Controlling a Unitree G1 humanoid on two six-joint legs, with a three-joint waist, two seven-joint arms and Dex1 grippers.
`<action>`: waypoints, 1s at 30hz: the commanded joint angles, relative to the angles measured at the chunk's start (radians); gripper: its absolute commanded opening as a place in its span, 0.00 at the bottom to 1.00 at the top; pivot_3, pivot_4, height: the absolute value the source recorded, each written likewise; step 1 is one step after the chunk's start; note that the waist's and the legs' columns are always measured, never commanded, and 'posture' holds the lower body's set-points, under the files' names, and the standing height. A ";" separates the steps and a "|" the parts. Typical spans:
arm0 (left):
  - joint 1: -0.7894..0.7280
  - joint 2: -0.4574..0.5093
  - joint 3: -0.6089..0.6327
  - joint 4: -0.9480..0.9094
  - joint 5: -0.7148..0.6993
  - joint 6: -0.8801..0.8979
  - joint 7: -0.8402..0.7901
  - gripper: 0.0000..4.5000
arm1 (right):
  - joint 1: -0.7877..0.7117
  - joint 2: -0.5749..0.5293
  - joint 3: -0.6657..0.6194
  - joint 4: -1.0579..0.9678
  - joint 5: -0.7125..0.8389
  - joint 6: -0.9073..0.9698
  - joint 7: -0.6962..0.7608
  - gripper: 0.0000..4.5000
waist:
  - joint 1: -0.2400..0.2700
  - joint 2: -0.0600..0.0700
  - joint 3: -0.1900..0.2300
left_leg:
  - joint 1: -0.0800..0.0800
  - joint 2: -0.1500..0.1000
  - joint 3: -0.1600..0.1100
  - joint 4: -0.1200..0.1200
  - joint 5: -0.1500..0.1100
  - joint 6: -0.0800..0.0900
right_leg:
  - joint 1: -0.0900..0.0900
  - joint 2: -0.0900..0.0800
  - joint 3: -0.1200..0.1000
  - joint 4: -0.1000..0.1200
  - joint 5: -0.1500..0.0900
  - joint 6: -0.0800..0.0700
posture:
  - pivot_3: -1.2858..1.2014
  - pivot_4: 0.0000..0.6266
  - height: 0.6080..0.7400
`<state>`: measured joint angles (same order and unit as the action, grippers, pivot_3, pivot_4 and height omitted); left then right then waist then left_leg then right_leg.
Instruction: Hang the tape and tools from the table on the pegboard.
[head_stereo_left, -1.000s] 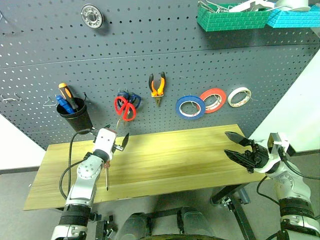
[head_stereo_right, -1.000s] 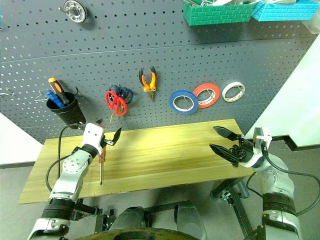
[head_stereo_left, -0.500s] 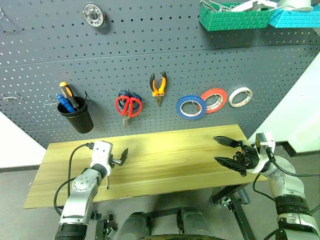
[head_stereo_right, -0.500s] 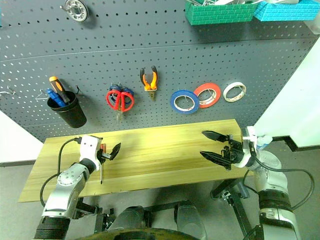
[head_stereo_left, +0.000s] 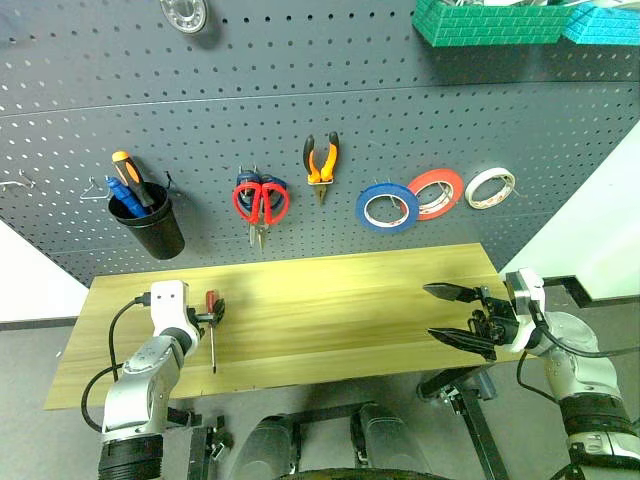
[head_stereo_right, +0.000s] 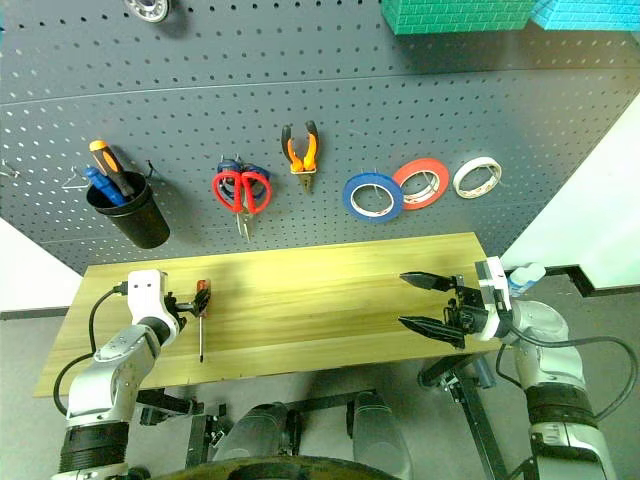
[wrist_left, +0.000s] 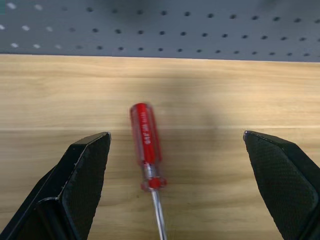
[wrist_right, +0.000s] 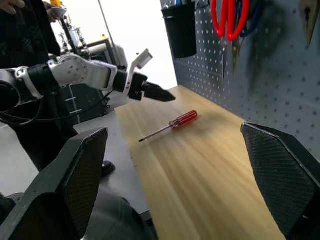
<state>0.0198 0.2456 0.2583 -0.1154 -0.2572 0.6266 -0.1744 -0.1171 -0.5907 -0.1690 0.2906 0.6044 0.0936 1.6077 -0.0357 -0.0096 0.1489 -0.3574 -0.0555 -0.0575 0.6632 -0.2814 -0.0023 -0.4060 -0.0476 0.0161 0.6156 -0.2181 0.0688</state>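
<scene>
Lowering my left gripper (head_stereo_left: 212, 316) toward the red-handled screwdriver (head_stereo_left: 211, 322) on the table's (head_stereo_left: 340, 310) left side, jaws now spread around its handle, empty. Right gripper (head_stereo_left: 455, 312) open too. Tape (head_stereo_left: 387, 208), scissors (head_stereo_left: 260, 203) and pliers (head_stereo_left: 320, 165) already hang.

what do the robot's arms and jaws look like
Both arms are silver-grey jointed segments with white wrist housings and black cables looping along them. The left gripper and right gripper each carry two black, pointed, wedge-shaped jaws with finely textured inner faces.
</scene>
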 joint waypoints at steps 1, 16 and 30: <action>0.021 -0.003 0.021 -0.069 -0.020 0.021 0.010 0.99 | 0.025 -0.029 -0.024 -0.086 0.034 0.029 0.002 1.00 | -0.002 0.000 0.010 | -0.001 0.000 0.000 0.000 0.000 0.000 | -0.001 0.000 0.000 0.000 0.000 0.000 | 0.49 0.27 0.97; -0.010 0.051 0.044 0.012 -0.017 0.029 0.001 0.99 | 0.217 -0.078 -0.070 -0.311 0.100 0.127 -0.045 1.00 | 0.021 -0.003 0.080 | -0.022 0.000 0.001 -0.001 -0.001 0.002 | -0.021 -0.002 0.000 -0.001 0.002 -0.004 | 0.48 0.42 0.97; -0.174 0.064 0.003 0.270 0.019 -0.030 -0.013 0.99 | 0.326 -0.092 -0.111 -0.464 0.147 0.158 -0.103 1.00 | 0.019 -0.008 0.109 | -0.035 0.000 0.001 -0.001 -0.001 0.003 | -0.033 -0.004 -0.001 -0.003 0.005 0.000 | 0.46 0.46 0.97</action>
<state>-0.1485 0.3050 0.2538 0.1495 -0.2457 0.6129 -0.1933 0.1984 -0.6745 -0.2572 -0.1377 0.7301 0.2506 1.5119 -0.0168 -0.0176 0.2578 -0.3919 -0.0551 -0.0567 0.6625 -0.2828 0.0004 -0.4395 -0.0512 0.0153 0.6130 -0.2133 0.0686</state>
